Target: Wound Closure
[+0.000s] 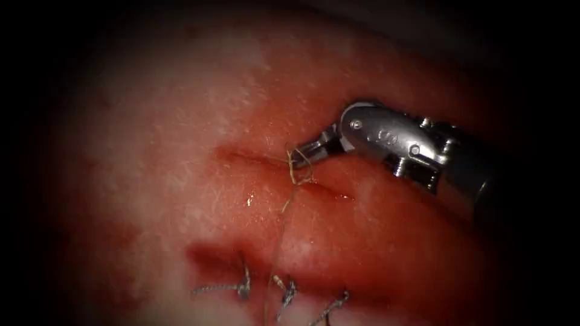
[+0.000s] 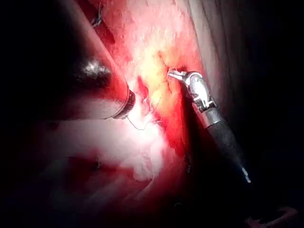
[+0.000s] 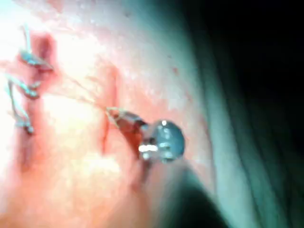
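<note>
My right tool [image 1: 309, 151] reaches in from the right to the upper cut [image 1: 254, 160] in the tissue [image 1: 181, 121]. Its jaws look shut on the tan thread [image 1: 297, 169], which curls in a small loop at their tip over the cut. From the loop the thread runs down toward the picture's lower edge [image 1: 275, 253]. The right wrist view shows the same tool [image 3: 114, 114] with thread [image 3: 76, 99] leading away from its tip. The left wrist view has the left arm's shaft [image 2: 95, 85] close over the tissue, with a thin curved line [image 2: 137, 126] past its end, needle or thread I cannot tell.
A second cut [image 1: 211, 256] lies lower on the tissue, closed by three stitches with knotted grey thread ends [image 1: 243, 287]. Red fluid wets the tissue around both cuts. The right tool [image 2: 190, 80] also appears in the left wrist view.
</note>
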Controlling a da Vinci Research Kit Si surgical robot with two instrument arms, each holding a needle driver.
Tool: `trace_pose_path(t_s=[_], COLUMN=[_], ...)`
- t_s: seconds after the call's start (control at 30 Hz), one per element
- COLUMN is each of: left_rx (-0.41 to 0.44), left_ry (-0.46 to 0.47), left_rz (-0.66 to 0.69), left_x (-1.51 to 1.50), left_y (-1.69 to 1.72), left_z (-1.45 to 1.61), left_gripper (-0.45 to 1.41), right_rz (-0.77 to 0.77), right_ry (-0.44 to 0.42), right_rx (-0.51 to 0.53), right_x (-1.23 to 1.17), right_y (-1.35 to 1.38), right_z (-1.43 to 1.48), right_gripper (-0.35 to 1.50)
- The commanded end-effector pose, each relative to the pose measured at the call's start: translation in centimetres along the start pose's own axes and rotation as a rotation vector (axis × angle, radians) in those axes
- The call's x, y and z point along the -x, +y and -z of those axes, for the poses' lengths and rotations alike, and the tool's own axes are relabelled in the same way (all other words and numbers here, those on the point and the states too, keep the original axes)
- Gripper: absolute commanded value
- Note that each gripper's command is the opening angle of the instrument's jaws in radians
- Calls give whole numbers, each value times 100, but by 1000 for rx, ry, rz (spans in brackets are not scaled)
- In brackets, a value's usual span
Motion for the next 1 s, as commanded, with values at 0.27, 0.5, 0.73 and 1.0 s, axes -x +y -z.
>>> trace_pose_path(t_s=[0.27,0.5,0.73,1.0], left_rx=[14,24,37,59], left_ry=[5,-1,2,10], left_rz=[-16,-22,-26,-23], left_x=[3,22,19,17], left_y=[36,79,104,145], left_z=[20,28,28,28], left_gripper=[-35,-35,-35,-35], right_rz=[-3,-37,-54,-58], right_ry=[1,-1,-5,-8], right_rx=[21,58,71,79], right_x=[-8,-12,-10,-11], right_y=[15,25,28,30], right_z=[5,15,17,13], right_gripper=[-35,-35,-35,-35])
